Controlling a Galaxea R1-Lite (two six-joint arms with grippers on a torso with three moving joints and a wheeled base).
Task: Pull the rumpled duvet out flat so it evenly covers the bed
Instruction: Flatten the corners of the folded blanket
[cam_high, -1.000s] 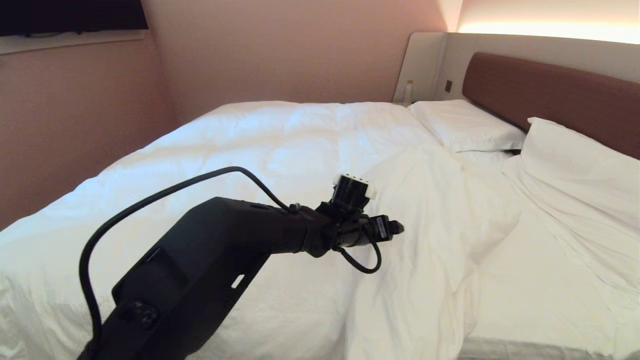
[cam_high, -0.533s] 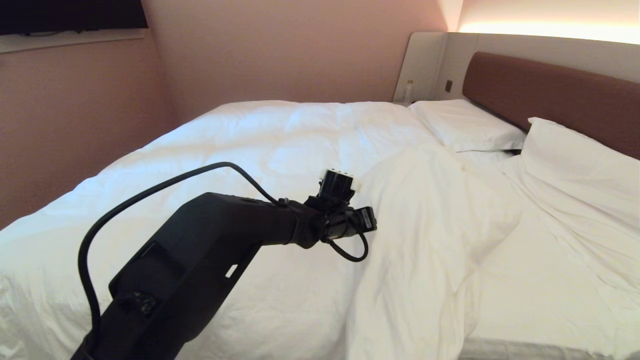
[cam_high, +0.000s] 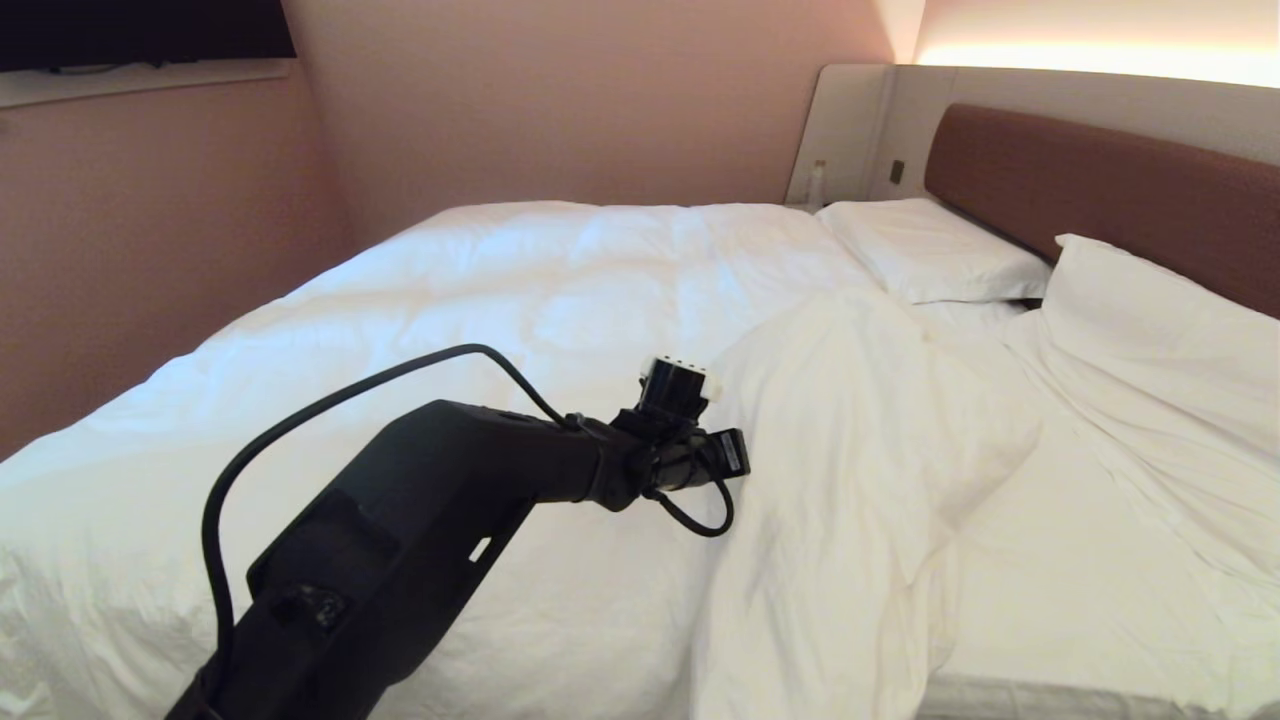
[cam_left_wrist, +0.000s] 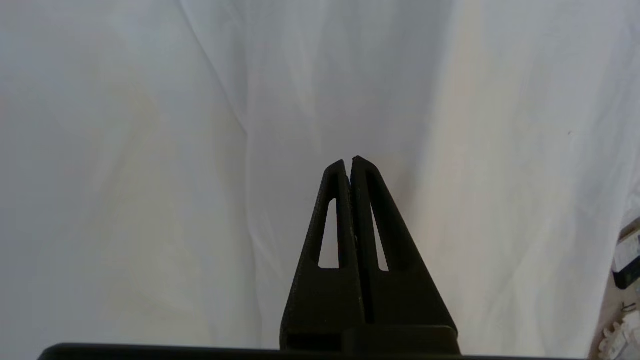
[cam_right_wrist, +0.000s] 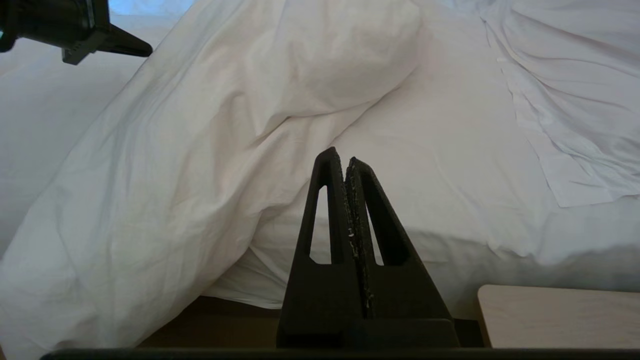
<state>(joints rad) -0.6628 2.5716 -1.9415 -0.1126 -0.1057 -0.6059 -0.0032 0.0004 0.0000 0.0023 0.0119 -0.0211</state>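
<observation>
Duvet (cam_high: 560, 300) folded back on bed (cam_high: 1060, 560), left gripper (cam_left_wrist: 348, 161) jaws together over it, right gripper (cam_right_wrist: 340, 156) jaws together

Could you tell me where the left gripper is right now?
In the head view, the left gripper sits centre-frame over the duvet, beside its folded-back ridge, jaws shut with no cloth between them.

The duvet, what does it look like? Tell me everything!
The duvet is big, puffy, white, faintly quilted in squares. It lies smooth over most of the bed, but its near corner by the pillows is folded back into a rumpled heap, baring the sheet. The left gripper, shut with nothing pinched, hangs over that fold.
</observation>
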